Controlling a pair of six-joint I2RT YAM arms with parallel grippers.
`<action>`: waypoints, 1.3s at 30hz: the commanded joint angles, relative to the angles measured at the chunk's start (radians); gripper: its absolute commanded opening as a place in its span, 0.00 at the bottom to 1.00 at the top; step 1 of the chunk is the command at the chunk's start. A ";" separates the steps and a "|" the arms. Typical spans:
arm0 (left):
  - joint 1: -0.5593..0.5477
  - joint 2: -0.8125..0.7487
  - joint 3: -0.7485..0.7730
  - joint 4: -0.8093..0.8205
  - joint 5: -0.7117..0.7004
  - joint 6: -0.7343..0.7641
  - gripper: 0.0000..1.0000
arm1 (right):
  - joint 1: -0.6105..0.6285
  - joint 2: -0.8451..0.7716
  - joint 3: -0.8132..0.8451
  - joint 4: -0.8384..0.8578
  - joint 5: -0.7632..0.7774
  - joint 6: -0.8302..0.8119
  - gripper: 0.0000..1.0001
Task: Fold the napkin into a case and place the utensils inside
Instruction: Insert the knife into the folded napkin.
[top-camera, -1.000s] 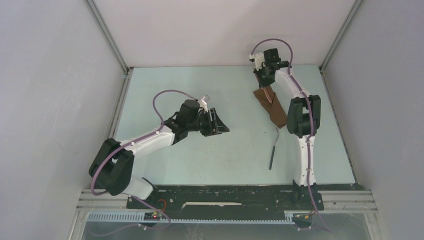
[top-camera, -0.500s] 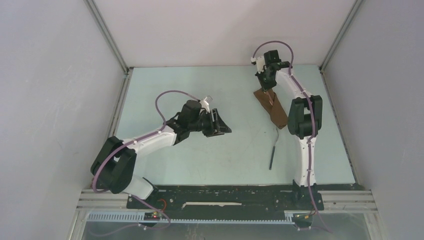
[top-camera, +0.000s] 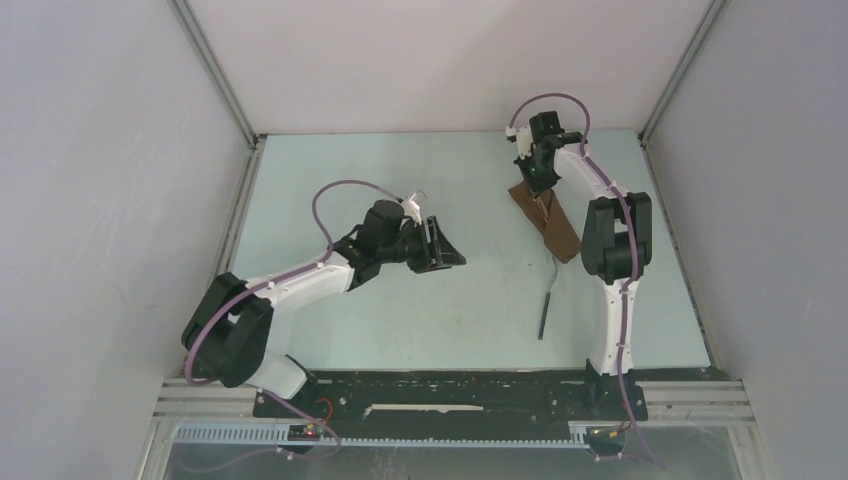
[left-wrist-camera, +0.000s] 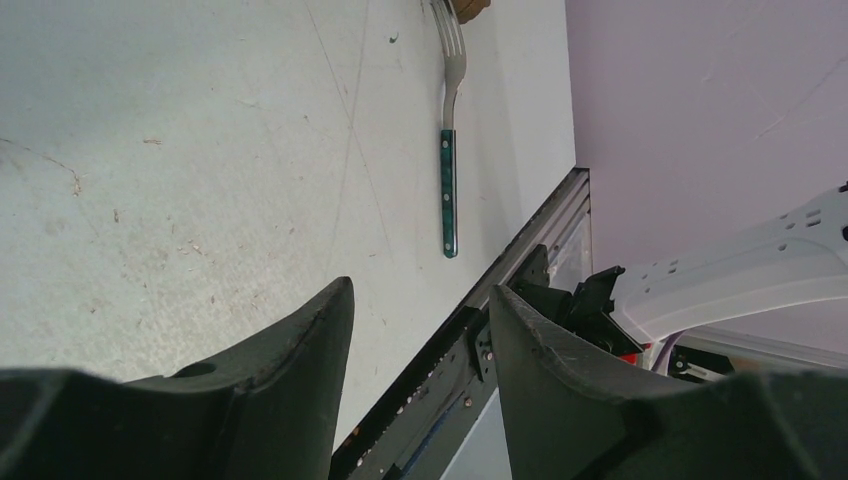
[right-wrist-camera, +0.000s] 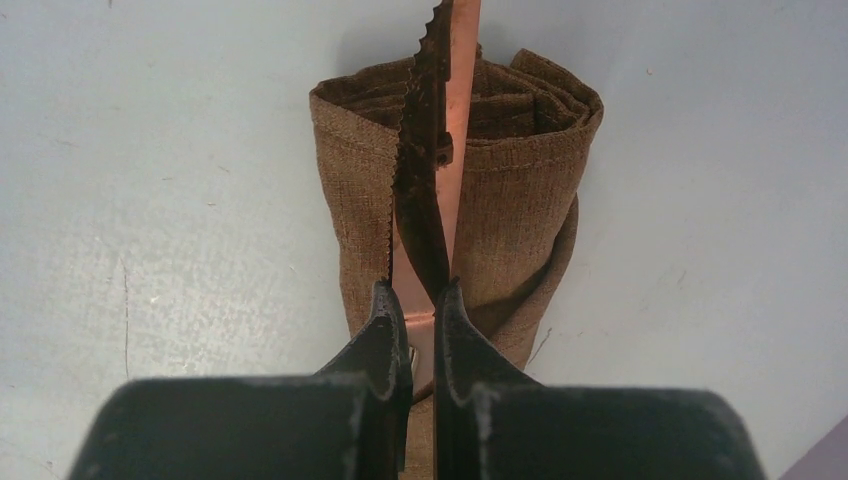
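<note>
Table (top-camera: 400, 180): pale, carries everything.
Case (right-wrist-camera: 520, 200): brown pouch, flat at far right, directly beneath the right gripper (right-wrist-camera: 420, 295).
Left gripper (left-wrist-camera: 420, 290): fingers spread, empty, well apart from the case.
Right gripper: pinching the knife (right-wrist-camera: 425, 150).
Knife: serrated blade runs over the case; whether it is inside, cannot tell.
Fork (left-wrist-camera: 448, 180): on the table, tines beside the case.

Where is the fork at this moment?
In the top view the fork lies right of centre, its tines by the near end of the case, left of the right arm.
</note>
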 joint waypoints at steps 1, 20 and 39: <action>-0.007 -0.005 -0.011 0.034 0.025 -0.009 0.57 | -0.005 -0.082 -0.010 0.010 0.049 0.022 0.00; -0.008 0.485 0.334 0.379 0.036 -0.274 0.21 | -0.007 -0.110 -0.082 0.042 -0.023 -0.042 0.00; -0.110 1.098 1.078 0.323 -0.365 -0.615 0.00 | -0.039 -0.166 -0.094 0.047 -0.096 0.012 0.00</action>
